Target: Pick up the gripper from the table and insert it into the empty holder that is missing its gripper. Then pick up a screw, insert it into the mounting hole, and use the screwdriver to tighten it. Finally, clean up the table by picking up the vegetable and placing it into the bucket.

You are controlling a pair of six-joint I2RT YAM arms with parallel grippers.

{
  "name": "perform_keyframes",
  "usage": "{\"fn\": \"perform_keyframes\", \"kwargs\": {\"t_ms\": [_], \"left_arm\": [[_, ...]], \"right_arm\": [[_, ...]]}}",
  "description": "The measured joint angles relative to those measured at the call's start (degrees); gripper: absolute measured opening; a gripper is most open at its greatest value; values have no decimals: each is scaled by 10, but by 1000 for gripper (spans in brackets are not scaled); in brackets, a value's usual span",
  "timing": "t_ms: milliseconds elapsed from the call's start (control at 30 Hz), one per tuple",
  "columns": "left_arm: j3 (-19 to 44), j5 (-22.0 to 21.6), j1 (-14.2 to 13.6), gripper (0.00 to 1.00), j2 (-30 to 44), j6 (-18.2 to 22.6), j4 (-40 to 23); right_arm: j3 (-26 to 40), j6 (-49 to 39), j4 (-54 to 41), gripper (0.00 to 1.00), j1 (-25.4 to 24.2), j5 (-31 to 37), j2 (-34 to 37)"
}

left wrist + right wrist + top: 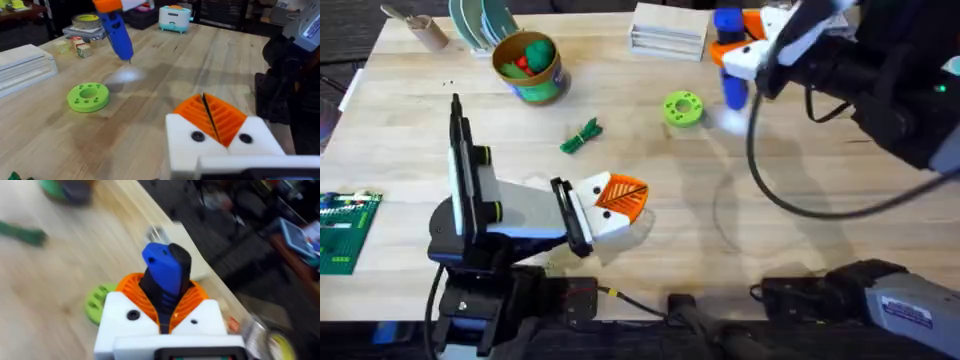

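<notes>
My right gripper [742,48] is shut on the blue screwdriver [731,70], which it holds tip down above the table at the back, just right of centre. In the right wrist view the screwdriver [162,272] stands between the orange pads [192,297]. In the left wrist view its tip hangs just over the wood beyond the lime-green disc [88,96]. My left gripper [620,200] rests low in the middle, its orange pads pressed together on nothing. The vegetable [582,136] lies between the left gripper and the bucket [530,68]. The orange gripper is in its white holder on my left arm, with the screw in view.
The lime-green disc [682,108] lies just left of the screwdriver. Teal plates [480,22] and a white box [668,28] stand at the back edge. A green baseplate [345,230] lies at the left edge. The bucket holds a green ball and something red.
</notes>
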Motion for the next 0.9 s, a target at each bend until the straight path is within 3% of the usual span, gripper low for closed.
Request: {"fn": "perform_keyframes", "kwargs": {"t_ms": [300, 400, 433, 733, 800, 900], "left_arm": [[0, 0, 0, 12, 0, 0, 0], [0, 0, 0, 12, 0, 0, 0], [0, 0, 0, 12, 0, 0, 0], [0, 0, 0, 12, 0, 0, 0], [0, 0, 0, 12, 0, 0, 0], [0, 0, 0, 12, 0, 0, 0]], "right_arm": [[21, -258, -65, 71, -16, 153, 95], [21, -325, -65, 69, -16, 198, 143], [21, -371, -65, 67, -16, 230, 188], [33, -421, -107, 77, -16, 264, 242], [34, -417, -125, 253, -16, 266, 244], [43, -399, -137, 644, -17, 270, 242]]}}
